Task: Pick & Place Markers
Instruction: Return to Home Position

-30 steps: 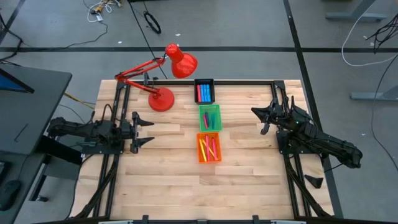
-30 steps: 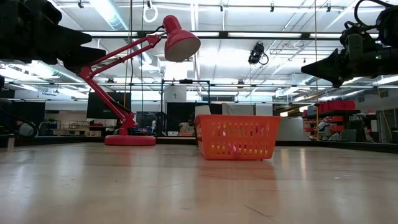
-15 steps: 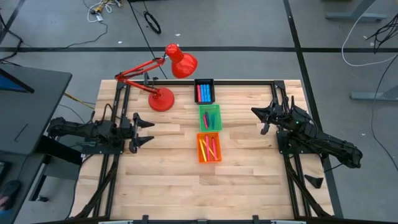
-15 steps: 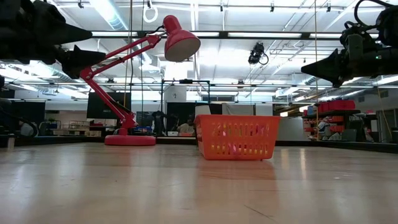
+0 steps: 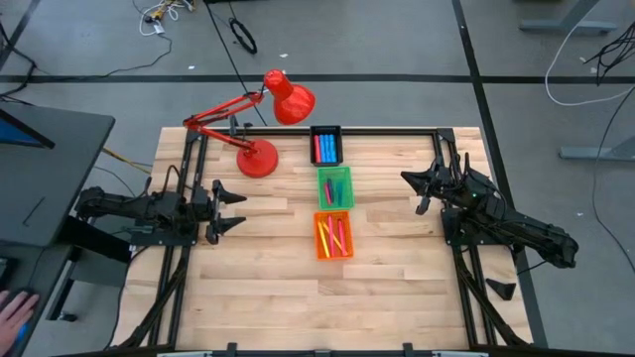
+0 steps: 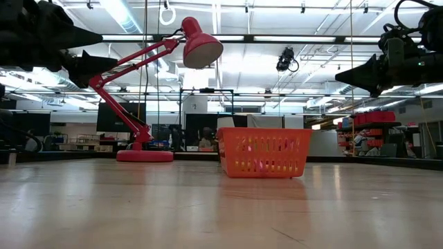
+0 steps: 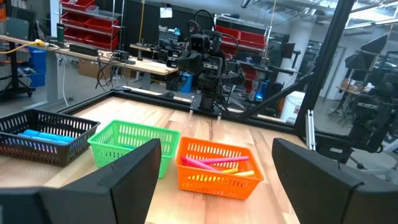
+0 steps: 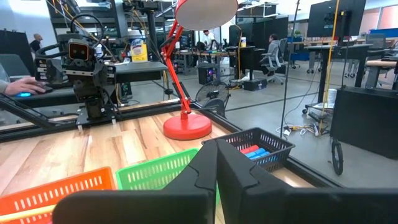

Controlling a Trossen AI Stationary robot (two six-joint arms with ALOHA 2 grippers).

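Observation:
The markers lie in three small trays lined up along the table's middle. Blue ones and a red one fill the black tray (image 5: 325, 146) at the far edge. Green and purple ones lie in the green tray (image 5: 335, 187), and yellow and pink ones (image 7: 214, 163) in the orange tray (image 5: 334, 236) nearest the front. My left gripper (image 5: 236, 209) hangs level above the table's left side, open, pointing at the trays with nothing between its fingers. My right gripper (image 5: 405, 178) hangs level above the right side, shut and holding nothing, also pointing at the trays.
A red desk lamp stands with its base (image 5: 258, 158) at the far left of the trays, its head (image 5: 290, 97) beyond the table's far edge. Bare wood lies in front of the orange tray. A person's hand (image 5: 12, 315) shows at the lower left, off the table.
My left gripper has rolled a little about the line it points along, so in the low view its two fingers now show apart, one above the other. It has stayed in place and open. The right arm and the trays have kept still.

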